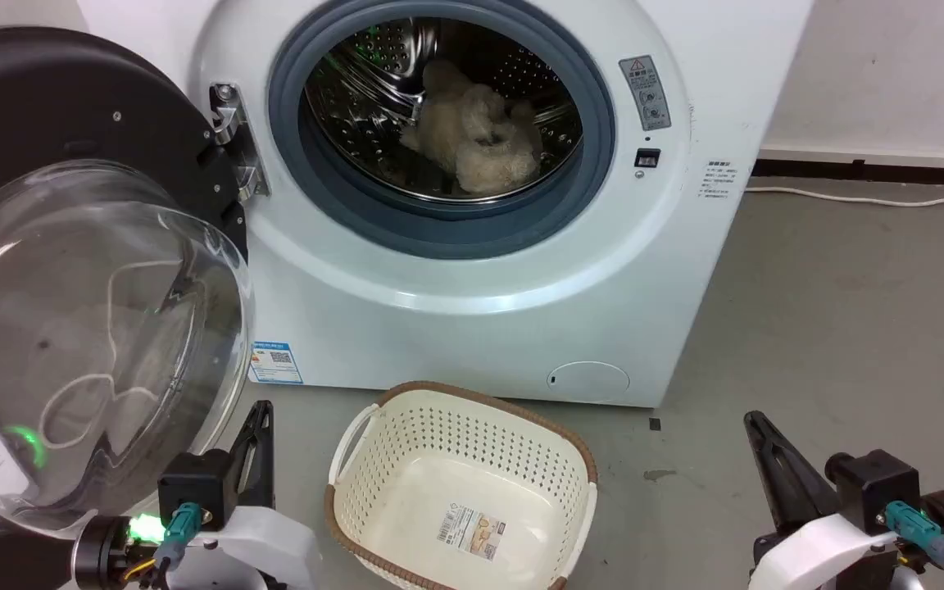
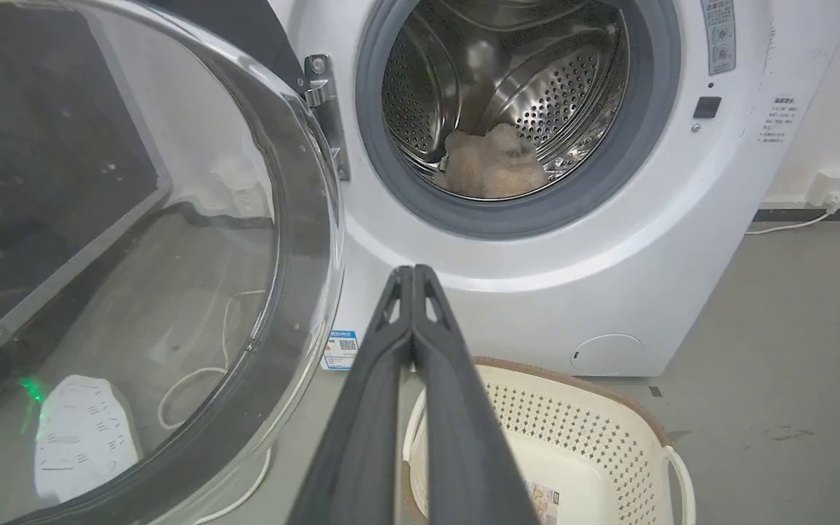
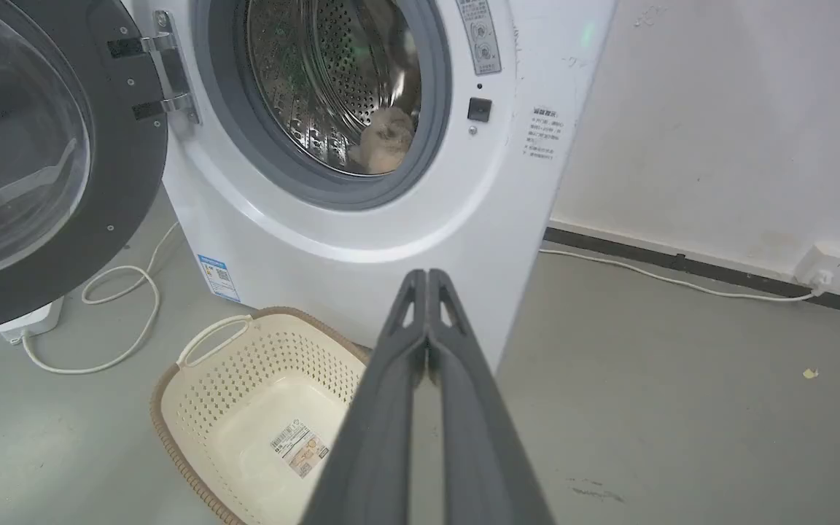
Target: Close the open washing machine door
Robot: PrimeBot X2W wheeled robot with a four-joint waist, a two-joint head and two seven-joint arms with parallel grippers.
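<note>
I am keeping my left claw (image 2: 413,275) pressed shut and empty, low in front of the washing machine (image 1: 472,311), and my right claw (image 3: 427,277) is likewise closed on nothing. The washing machine door (image 1: 87,279) is hanging wide open on its hinge at the left of the machine's opening, just beside my left claw. I am judging it best to bring the closed fingers behind the door's free edge and push it in one steady arc toward the machine until it latches.
</note>
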